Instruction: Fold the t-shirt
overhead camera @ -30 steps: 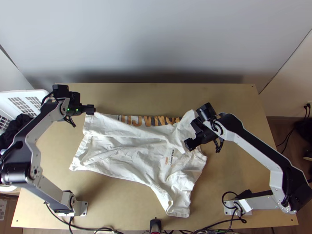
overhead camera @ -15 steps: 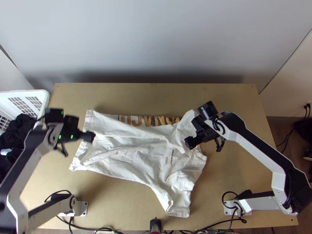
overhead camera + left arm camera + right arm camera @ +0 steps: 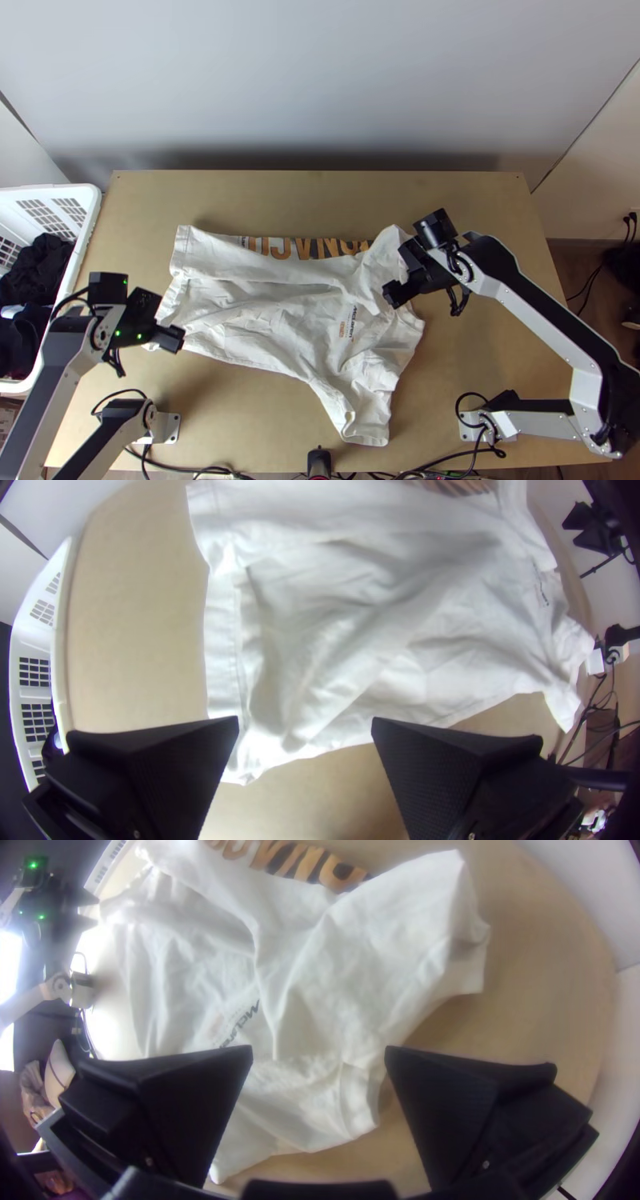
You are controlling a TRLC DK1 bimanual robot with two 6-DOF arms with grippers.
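The white t-shirt [image 3: 280,308] is lying wrinkled and partly bunched across the middle of the table [image 3: 472,200], one end trailing toward the near edge. The left gripper [image 3: 164,322] is hovering by its near left corner, jaws standing wide apart; the right gripper [image 3: 402,276] is hanging over its right part, jaws also spreading wide.

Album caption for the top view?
Left gripper and right gripper hover over a rumpled white t-shirt on a wooden table.

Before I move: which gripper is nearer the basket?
The left gripper, by the shirt's corner on the basket side. The right gripper is across the shirt, near the small print.
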